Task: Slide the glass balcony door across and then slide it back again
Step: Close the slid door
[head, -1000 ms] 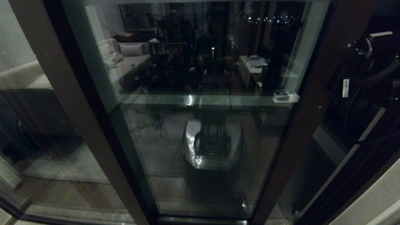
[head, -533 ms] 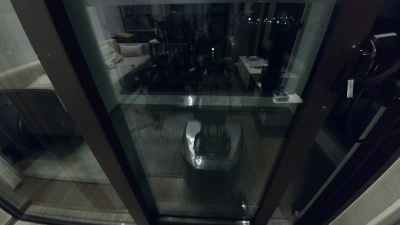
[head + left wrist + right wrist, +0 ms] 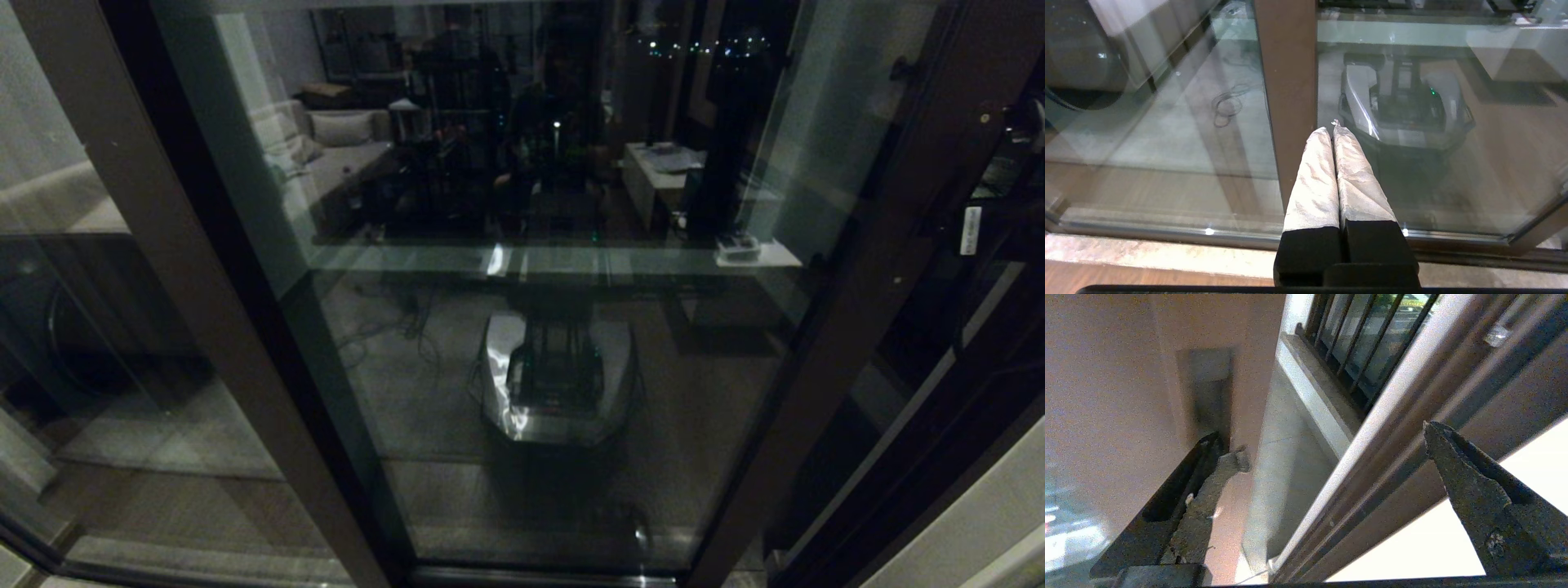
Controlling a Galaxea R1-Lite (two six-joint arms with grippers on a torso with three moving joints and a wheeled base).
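The glass balcony door [image 3: 571, 343] fills the head view, its dark brown handle stile [image 3: 865, 310] at the right. In the right wrist view that stile [image 3: 1118, 396] is close, and one finger [image 3: 1208, 498] of my open right gripper [image 3: 1333, 441] lies in the recessed slot handle [image 3: 1167, 498]. The other finger [image 3: 1478, 498] stands free beside the door jamb. My right arm [image 3: 1008, 188] shows at the far right edge. My left gripper [image 3: 1331, 130] is shut and empty, low down, pointing at another brown stile [image 3: 1286, 81].
The dark jamb rails [image 3: 1396, 449] and a white wall [image 3: 1412, 547] lie right of the door's edge. Balcony railing bars [image 3: 1355, 343] stand beyond the gap. A floor track [image 3: 1167, 234] runs below the glass, which reflects my base [image 3: 559, 384].
The door's handle stile has slid to the right, and my right arm has moved right with it. The left stile and left gripper stay where they were.
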